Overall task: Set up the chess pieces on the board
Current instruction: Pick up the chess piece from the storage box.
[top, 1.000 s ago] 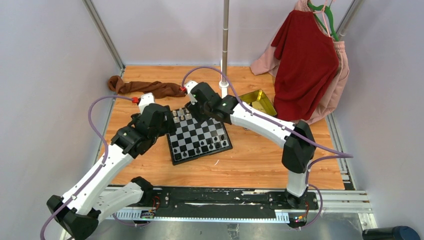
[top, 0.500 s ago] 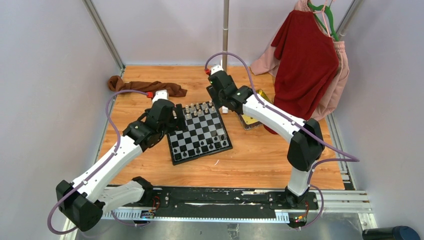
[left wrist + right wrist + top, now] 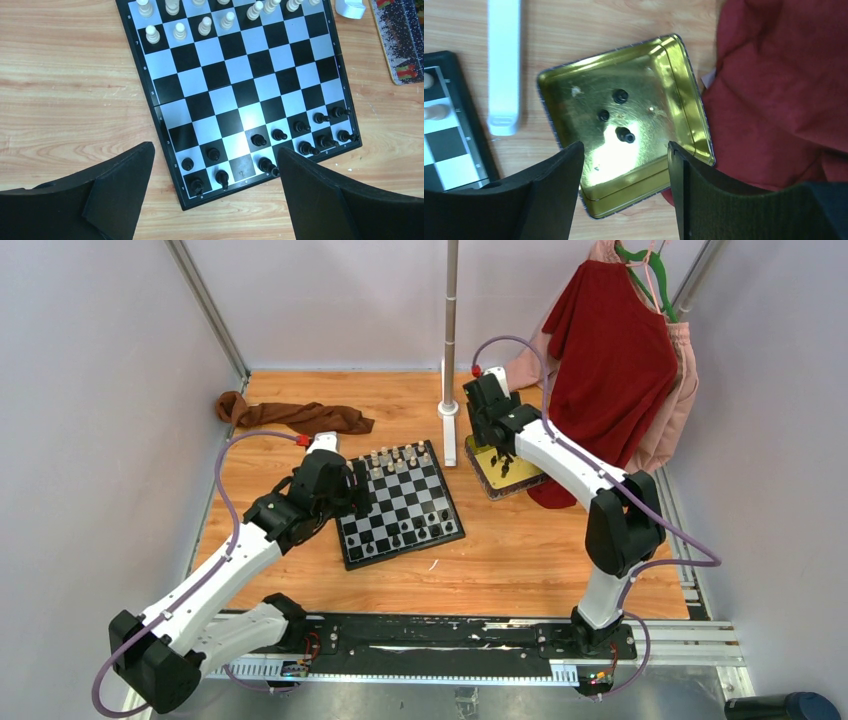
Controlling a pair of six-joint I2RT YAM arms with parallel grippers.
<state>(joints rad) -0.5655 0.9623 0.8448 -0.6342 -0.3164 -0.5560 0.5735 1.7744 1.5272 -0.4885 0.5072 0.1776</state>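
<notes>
**Board partly set, three pieces in the tin**

The board, a small black-and-white checkered square with a thin black border, lies flat just ahead of the left fingers. Those fingers are spread wide and hold nothing, poised over its near edge. The black chess pieces stand on most of the two rows nearest those fingers, with a couple of squares bare. The cream pieces line the far rows.

Directly beneath the right fingers, also spread wide and empty, sits a gold tin with stray black pieces lying in it, three of them.

Everything rests on a wooden counter enclosed by pale grey walls. A red garment hangs to the right of the right fingers, and a brown cloth lies beyond the left ones.

The left arm stretches low and forward. The right arm reaches far out, bent down over the tin.
</notes>
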